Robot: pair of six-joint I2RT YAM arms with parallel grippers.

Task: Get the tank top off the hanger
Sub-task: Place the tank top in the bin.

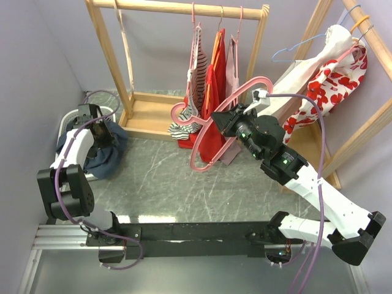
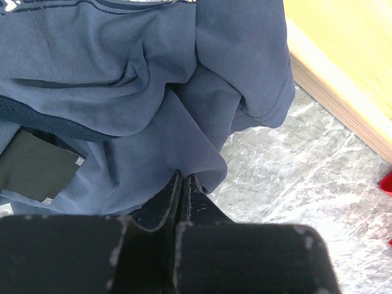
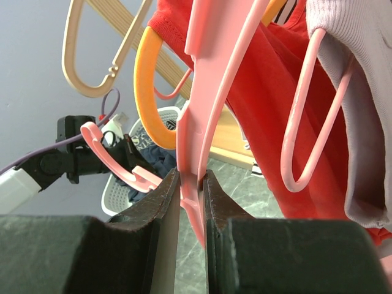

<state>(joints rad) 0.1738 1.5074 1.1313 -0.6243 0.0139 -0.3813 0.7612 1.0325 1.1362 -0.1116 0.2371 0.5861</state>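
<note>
The navy tank top (image 1: 111,152) lies crumpled in a heap at the far left, off any hanger, partly in a white basket (image 1: 71,117). My left gripper (image 1: 101,133) points down onto it. In the left wrist view the left gripper (image 2: 184,179) is shut, its tips at a fold of the tank top (image 2: 122,92); no cloth shows between the jaws. My right gripper (image 1: 224,122) holds up a bare pink hanger (image 1: 195,158) in mid-table. In the right wrist view the right gripper (image 3: 191,177) is shut on the hanger (image 3: 197,92).
A wooden rack (image 1: 177,8) at the back carries striped, red (image 1: 214,116) and pale garments on hangers, close behind the held hanger. A second rack at the right holds a red-and-white floral garment (image 1: 334,79). The rack's wooden base (image 2: 343,79) lies beside the heap.
</note>
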